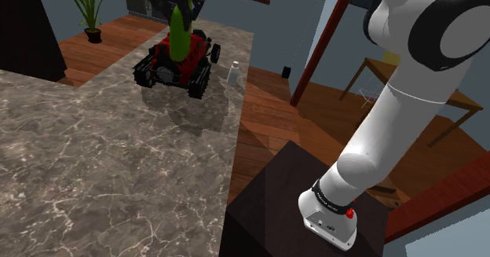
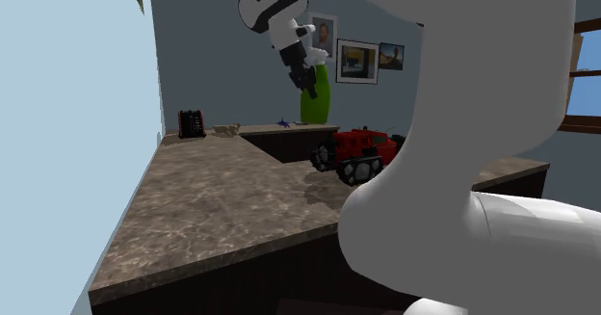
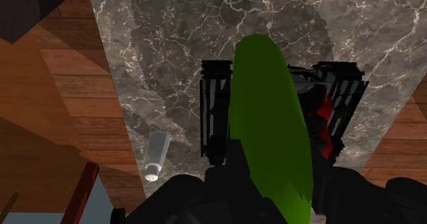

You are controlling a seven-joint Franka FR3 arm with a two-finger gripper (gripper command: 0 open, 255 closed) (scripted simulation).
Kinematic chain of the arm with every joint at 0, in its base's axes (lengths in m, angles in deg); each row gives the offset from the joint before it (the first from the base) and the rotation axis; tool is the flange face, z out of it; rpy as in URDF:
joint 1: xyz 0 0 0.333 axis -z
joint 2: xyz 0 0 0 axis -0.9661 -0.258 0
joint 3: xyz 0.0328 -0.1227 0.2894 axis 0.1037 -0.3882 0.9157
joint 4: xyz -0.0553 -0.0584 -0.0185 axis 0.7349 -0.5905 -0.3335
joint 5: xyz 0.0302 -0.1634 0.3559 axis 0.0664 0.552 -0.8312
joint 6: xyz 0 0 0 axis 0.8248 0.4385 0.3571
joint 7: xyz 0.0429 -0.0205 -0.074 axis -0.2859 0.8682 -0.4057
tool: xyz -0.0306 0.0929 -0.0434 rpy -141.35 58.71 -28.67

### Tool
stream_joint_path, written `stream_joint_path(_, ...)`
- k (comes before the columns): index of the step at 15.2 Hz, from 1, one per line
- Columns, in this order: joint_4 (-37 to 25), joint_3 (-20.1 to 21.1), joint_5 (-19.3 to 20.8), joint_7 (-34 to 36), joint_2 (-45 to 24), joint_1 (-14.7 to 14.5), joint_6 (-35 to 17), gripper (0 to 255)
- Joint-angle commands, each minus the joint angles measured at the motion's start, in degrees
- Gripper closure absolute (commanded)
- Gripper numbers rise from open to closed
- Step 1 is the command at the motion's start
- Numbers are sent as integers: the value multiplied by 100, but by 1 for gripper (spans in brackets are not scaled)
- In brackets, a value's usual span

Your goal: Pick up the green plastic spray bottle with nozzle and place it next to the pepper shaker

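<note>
Between the fingers [image 3: 222,188], the green spray bottle [image 3: 270,133] sits clasped.

Whole room: soft, even light, a little dim, like a grey day indoors.
Light on the counter [image 1: 118,161]: mid grey stone; its pale veins catch a bit of light.
Shadow: a soft dark patch lies on the counter, on the near side of the toy truck [image 1: 174,59].
Light from the window [image 2: 586,77]: bright blue, at the second exterior view's right.
Light on the green bottle [image 3: 270,133]: bright along one side, darker along the other.
Light on the arm [image 1: 400,106]: the whitest thing here, with grey shade underneath.
Darkest spot: the stand [image 1: 306,200], nearly black, near right.
</note>
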Motion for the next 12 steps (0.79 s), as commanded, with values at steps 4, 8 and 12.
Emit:
stream_joint_path(4,272,-298,-410,-816,502,626,-362,255)
stream_joint_path(8,288,-570,-604,-1424,696,987,-539,255)
stream_joint_path(12,171,-838,-711,-1991,744,1278,-649,255)
